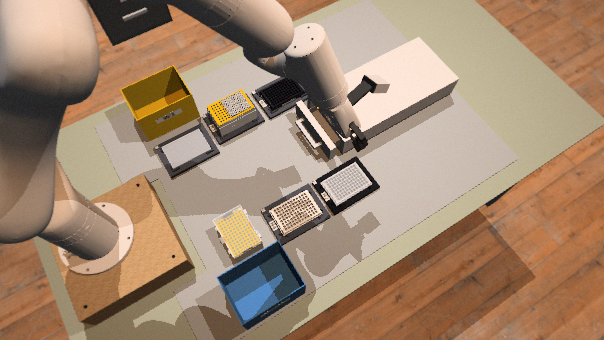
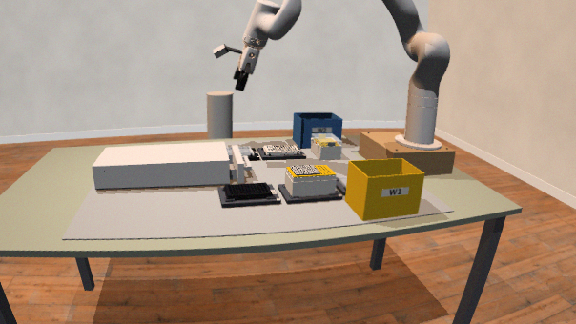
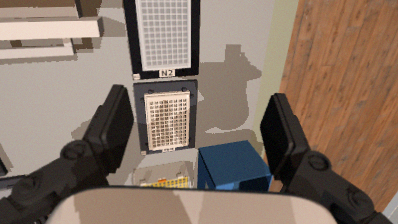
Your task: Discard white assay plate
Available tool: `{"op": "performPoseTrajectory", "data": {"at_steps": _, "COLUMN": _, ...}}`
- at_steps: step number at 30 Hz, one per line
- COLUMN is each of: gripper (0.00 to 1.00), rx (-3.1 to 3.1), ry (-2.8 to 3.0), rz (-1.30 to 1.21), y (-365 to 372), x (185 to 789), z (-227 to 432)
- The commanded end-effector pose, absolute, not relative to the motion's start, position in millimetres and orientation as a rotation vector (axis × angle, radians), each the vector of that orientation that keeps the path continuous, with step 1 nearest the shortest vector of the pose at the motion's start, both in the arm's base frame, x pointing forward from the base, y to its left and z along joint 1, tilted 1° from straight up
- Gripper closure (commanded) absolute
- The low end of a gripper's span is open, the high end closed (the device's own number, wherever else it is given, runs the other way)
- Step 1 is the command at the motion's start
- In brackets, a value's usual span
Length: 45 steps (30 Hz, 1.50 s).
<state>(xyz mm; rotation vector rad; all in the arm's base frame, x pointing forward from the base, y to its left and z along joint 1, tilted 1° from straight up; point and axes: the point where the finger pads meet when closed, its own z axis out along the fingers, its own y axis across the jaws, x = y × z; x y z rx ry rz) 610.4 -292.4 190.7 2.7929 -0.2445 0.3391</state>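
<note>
We are hovering our released, empty claw (image 3: 197, 137) high above the table (image 2: 43, 181), needing to centre squarely over the white plate (image 1: 346, 182).

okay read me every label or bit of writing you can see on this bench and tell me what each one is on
"W1": white label on the front of the yellow bin.
"W2": white label on the blue bin, small but legible.
"N2": white tag on the black nest holding the white plate, in the wrist view.
The tag on the nest below it is too blurred to read.
No other writing is legible.
</note>
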Motion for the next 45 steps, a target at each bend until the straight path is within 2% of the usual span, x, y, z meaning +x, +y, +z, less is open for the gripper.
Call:
{"op": "performPoseTrajectory", "data": {"at_steps": 1, "gripper": 0.0, "rx": 2.826, "ry": -0.25, "rz": 0.31, "y": -282.1, "x": 603.9, "z": 190.8}}
{"op": "performPoseTrajectory", "data": {"at_steps": 45, "gripper": 0.0, "rx": 3.043, "ry": -0.284, "rz": 0.079, "y": -144.1, "x": 494.1, "z": 173.0}}
